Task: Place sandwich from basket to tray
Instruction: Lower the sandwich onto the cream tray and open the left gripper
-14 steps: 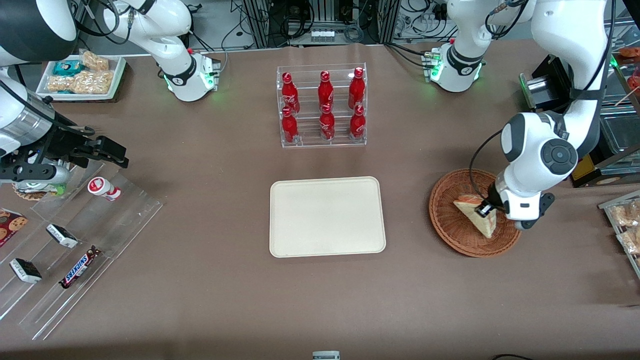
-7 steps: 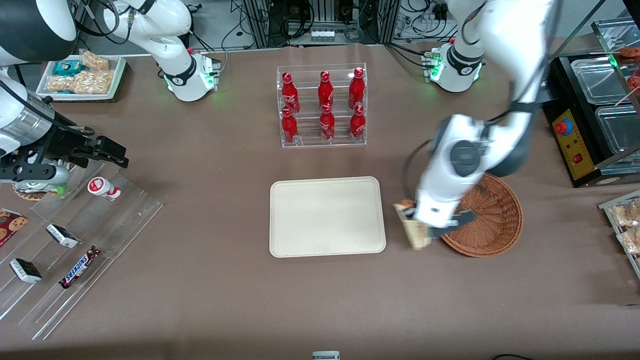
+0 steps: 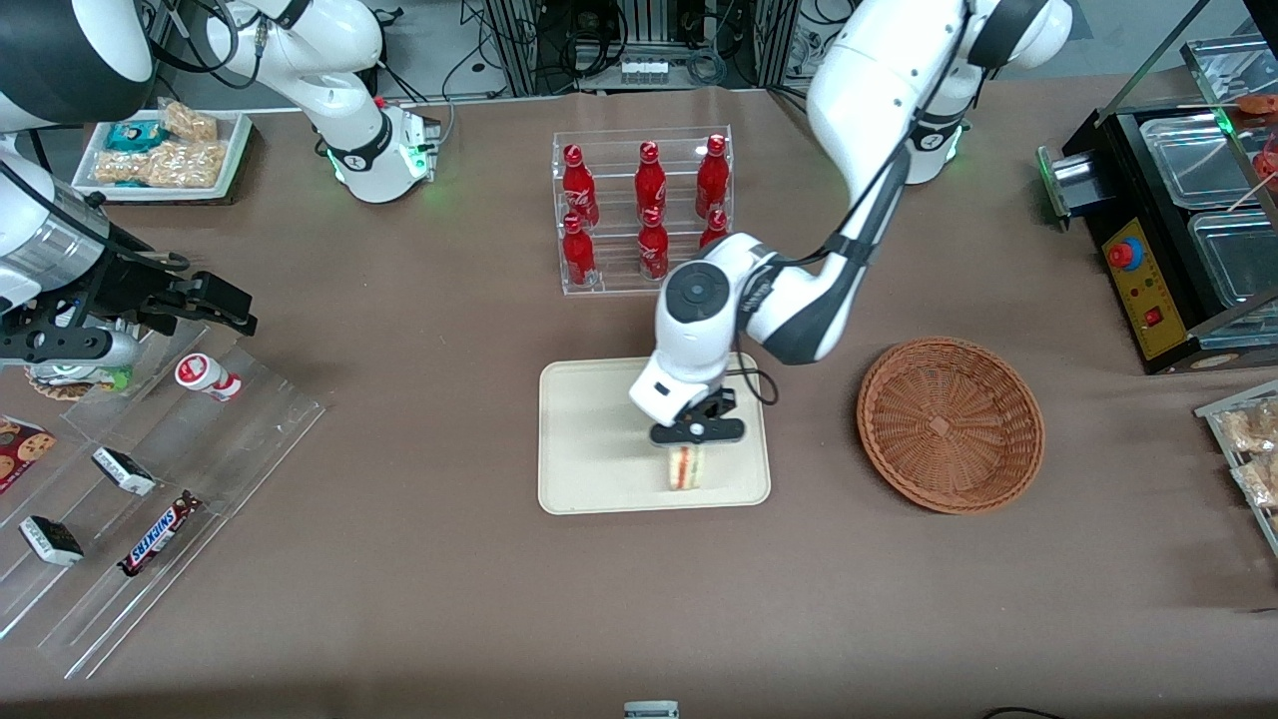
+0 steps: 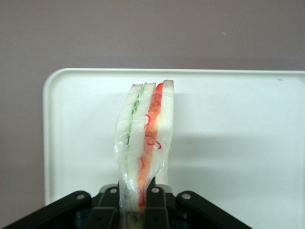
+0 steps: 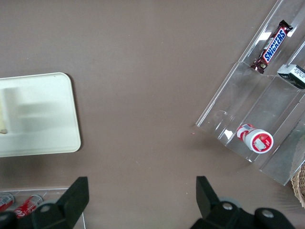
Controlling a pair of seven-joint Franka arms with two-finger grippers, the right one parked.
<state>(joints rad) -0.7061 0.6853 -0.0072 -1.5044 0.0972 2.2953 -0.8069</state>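
The sandwich (image 3: 685, 467), a clear-wrapped wedge of white bread with red and green filling, hangs over the cream tray (image 3: 589, 439) near the tray's edge closest to the front camera. My gripper (image 3: 689, 447) is shut on its upper end. In the left wrist view the sandwich (image 4: 145, 138) stands on edge between the black fingers (image 4: 160, 198), with the tray (image 4: 238, 143) beneath it. The reddish-brown wicker basket (image 3: 951, 423) lies empty beside the tray, toward the working arm's end of the table.
A clear rack of red bottles (image 3: 644, 210) stands farther from the front camera than the tray. Clear acrylic shelves with a Snickers bar (image 3: 158, 534) and a small cup (image 3: 208, 377) lie toward the parked arm's end. A black box with a red button (image 3: 1138, 270) sits near the basket.
My gripper lifted the sandwich out of the basket and carried it sideways over the table to above the tray. The basket now lies empty.
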